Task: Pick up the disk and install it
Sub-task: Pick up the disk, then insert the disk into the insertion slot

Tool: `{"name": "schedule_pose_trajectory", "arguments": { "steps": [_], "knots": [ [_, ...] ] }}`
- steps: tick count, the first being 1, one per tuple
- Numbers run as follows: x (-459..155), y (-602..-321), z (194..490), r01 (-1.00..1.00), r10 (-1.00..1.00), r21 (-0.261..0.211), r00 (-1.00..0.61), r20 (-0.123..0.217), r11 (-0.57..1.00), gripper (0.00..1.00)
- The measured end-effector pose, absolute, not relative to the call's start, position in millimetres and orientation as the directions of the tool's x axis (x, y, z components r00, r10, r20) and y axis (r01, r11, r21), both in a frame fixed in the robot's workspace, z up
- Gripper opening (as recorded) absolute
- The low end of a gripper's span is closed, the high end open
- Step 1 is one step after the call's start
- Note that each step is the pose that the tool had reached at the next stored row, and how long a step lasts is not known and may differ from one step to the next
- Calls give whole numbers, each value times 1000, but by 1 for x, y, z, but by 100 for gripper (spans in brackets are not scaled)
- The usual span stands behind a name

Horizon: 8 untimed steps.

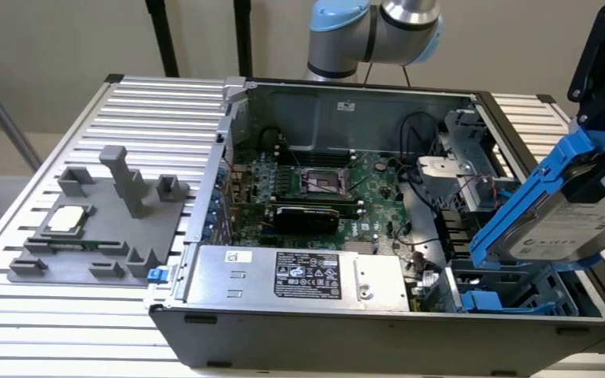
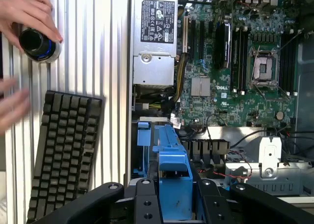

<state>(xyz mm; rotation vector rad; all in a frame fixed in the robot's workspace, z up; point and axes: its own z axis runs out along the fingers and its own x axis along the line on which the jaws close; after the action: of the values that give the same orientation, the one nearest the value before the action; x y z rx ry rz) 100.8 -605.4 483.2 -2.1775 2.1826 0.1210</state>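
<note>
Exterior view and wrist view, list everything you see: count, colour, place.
table: one, silver, slatted.
case: one, dark grey, open, on the table.
disk: one, silver-grey in a blue carrier, held tilted over the case.
motherboard: one, green, inside the case.
power supply: one, silver, inside the case.
fixture: one, grey, on the table beside the case.
processor chip: one, silver, on the fixture.
keyboard: one, black, on the table.
round object: one, black and blue, near the keyboard.
person's hands: two, one on the round object.
robot arm: one, grey and light blue, behind the case.
gripper: one, black, shut on the disk.
</note>
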Motion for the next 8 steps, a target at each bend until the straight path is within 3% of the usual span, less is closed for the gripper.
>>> {"name": "schedule_pose_trajectory", "arguments": {
  "steps": [8],
  "knots": [
    [101, -605, 483, -1000, -995, 16, -3, -95, 2, 0]
  ]
}}
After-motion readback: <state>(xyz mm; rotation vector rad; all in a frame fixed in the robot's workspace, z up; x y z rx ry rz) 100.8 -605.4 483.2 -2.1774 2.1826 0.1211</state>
